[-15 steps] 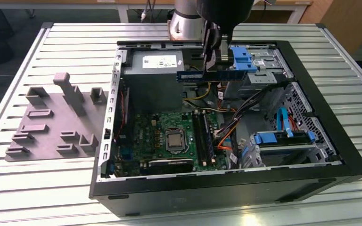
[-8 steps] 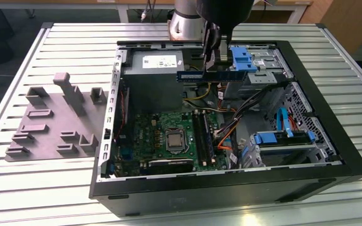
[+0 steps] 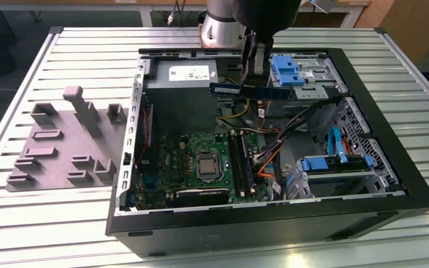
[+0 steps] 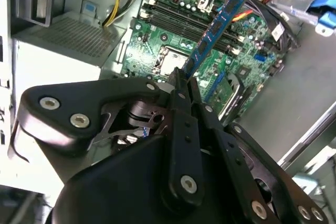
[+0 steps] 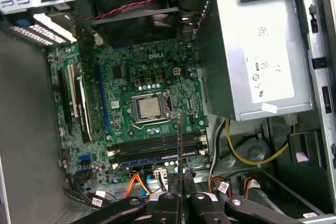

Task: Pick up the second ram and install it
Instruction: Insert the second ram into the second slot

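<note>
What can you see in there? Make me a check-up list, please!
Surface: slatted metal table, open computer case lying on it.
Job's things: second ram held in the air above the case; green motherboard inside it.
Clutter: grey holder tray beside the case, at the exterior view's left.
Grippers: pincer shut on the second ram.
Cables: orange, yellow and black wires bunched inside the case.
Surroundings: wooden panel behind the table.

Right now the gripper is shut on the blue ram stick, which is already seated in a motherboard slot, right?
Not seated. The gripper is shut on the second ram, but the exterior view shows the stick held in the air over the open case, above the motherboard and out of its slots.
</note>
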Available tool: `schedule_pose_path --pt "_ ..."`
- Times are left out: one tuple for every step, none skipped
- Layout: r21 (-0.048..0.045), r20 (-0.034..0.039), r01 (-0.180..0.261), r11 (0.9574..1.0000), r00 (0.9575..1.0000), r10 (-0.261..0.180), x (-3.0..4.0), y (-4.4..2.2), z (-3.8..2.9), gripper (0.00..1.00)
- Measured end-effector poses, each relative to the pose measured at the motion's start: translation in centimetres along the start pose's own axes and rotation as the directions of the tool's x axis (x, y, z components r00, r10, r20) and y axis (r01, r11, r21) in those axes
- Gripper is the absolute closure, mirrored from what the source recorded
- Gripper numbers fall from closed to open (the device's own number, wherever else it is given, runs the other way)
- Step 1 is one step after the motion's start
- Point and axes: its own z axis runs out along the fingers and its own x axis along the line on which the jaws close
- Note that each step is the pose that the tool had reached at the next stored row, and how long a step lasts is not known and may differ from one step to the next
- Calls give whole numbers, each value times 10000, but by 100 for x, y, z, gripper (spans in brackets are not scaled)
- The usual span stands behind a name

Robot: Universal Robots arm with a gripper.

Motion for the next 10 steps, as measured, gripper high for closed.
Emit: schedule_pose_path --pt "3 -6 -163 9999 9999 163 0 0 3 86" --pt "5 -9 -327 9995 9995 327 0 0 6 86" --pt "8 -14 -504 9987 9987 504 0 0 9 86" --pt "11 -19 -667 9978 9978 667 0 0 11 86" --pt "13 -25 -827 9966 9966 827 0 0 13 86" --pt "16 -31 -971 9953 9953 971 0 0 14 86" --pt "18 -34 -1125 9937 9936 1125 0 0 14 86" --pt "20 -37 -1275 9918 9918 1275 0 0 15 86" --pt "21 -37 -1423 9898 9898 1424 0 0 16 86" --pt "22 -37 -1505 9886 9886 1505 0 0 16 86"
